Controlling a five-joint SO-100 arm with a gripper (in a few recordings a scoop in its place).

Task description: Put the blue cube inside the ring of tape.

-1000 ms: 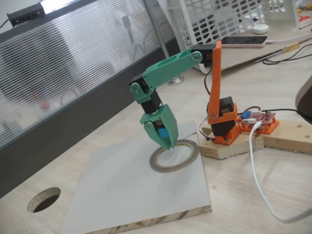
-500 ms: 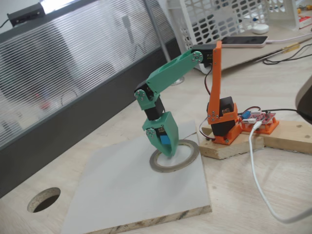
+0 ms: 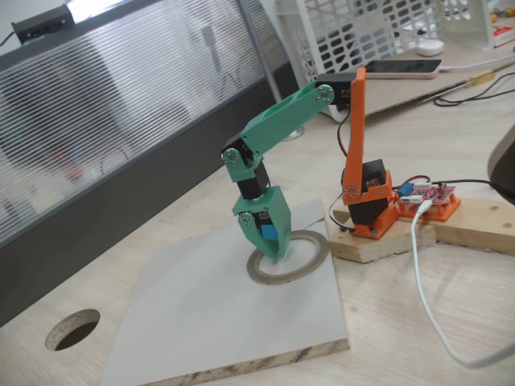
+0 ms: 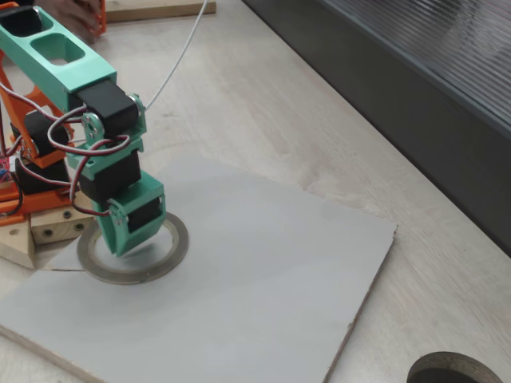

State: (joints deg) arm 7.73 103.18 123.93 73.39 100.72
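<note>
Green gripper (image 3: 270,251) points down over the ring of tape (image 3: 315,256), its tips at the left inner edge of the opening in a fixed view, clamped on the blue cube (image 3: 270,231), which shows as a cyan patch between the fingers above the ring. In another fixed view the gripper (image 4: 121,246) hangs over the tape ring (image 4: 172,246) and the cube is hidden behind the green body. Ring lies flat on a grey board (image 3: 201,314) on the wooden table (image 3: 451,281), near the orange arm base (image 3: 372,205), round hole (image 3: 72,328) at the table's left
</note>
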